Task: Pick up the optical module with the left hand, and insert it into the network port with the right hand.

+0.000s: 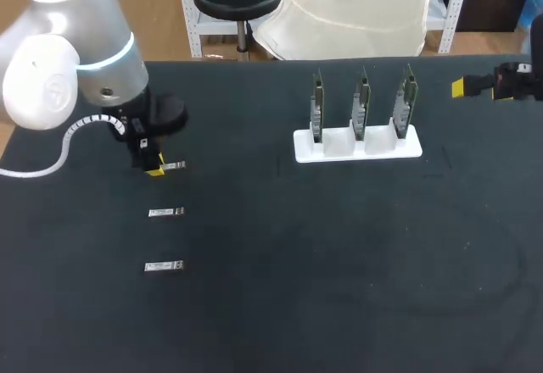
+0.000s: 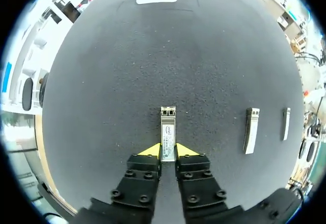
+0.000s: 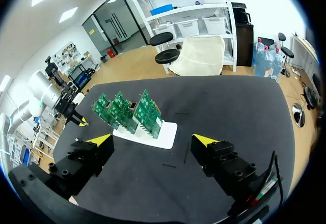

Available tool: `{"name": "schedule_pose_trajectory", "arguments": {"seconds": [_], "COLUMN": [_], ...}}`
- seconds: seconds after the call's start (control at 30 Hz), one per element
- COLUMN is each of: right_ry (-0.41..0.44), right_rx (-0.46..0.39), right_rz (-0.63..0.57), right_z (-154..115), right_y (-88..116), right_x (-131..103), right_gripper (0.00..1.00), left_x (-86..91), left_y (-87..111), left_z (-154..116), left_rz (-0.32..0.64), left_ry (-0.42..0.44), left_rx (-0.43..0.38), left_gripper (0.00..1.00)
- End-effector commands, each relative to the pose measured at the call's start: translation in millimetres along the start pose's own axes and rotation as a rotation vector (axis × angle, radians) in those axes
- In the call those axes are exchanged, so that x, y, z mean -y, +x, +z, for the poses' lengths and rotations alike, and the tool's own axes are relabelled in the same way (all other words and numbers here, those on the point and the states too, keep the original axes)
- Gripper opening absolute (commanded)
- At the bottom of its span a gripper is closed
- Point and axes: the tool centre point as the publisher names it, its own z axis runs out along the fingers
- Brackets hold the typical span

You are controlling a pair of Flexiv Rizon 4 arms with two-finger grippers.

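One module (image 2: 167,127), farthest of a row of three near the left edge of the table (image 1: 280,305), lying flat and pinched only at its rear end between the closed fingers of the left gripper (image 2: 167,151). Right gripper (image 3: 154,140) wide apart and empty, over the far right corner, not far from the white stand (image 1: 356,146) with three green boards (image 1: 362,102). Possible trouble: such a short hold letting the module tilt or slip on lifting, then a crooked handover and jamming at the port.
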Motion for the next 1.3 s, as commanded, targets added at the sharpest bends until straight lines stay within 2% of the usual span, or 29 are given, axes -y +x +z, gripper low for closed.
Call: {"name": "schedule_pose_trajectory", "arguments": {"seconds": [0.03, 0.23, 0.4, 0.57, 0.83, 1.03, 1.3], "right_ry": [0.0, 0.0, 0.0, 0.0, 0.0, 0.0, 0.0], "right_rx": [0.0, 0.0, 0.0, 0.0, 0.0, 0.0, 0.0], "right_rz": [0.0, 0.0, 0.0, 0.0, 0.0, 0.0, 0.0], "right_z": [0.0, 0.0, 0.0, 0.0, 0.0, 0.0, 0.0], "right_y": [0.0, 0.0, 0.0, 0.0, 0.0, 0.0, 0.0], "right_x": [0.0, 0.0, 0.0, 0.0, 0.0, 0.0, 0.0], "right_gripper": [1.0, 1.0, 1.0, 1.0, 1.0, 1.0, 1.0], "left_x": [-0.3, -8.9, -21.7, -38.9, -56.7, -54.5, -48.6], "left_y": [4.4, 8.3, 10.3, 4.7, -28.9, -62.6, -107.3], "left_z": [-0.6, -9.4, -33.1, -70.1, -133.9, -175.1, -205.9], "left_rz": [-0.044, -0.196, -0.447, -0.611, -0.617, -0.546, -0.452], "left_ry": [-0.005, -0.026, -0.05, -0.113, -0.213, -0.251, -0.257], "left_rx": [0.021, 0.093, 0.249, 0.416, 0.648, 0.813, 0.951], "left_gripper": [0.0, 0.0, 0.0, 0.0, 0.0, 0.0, 0.0]}}
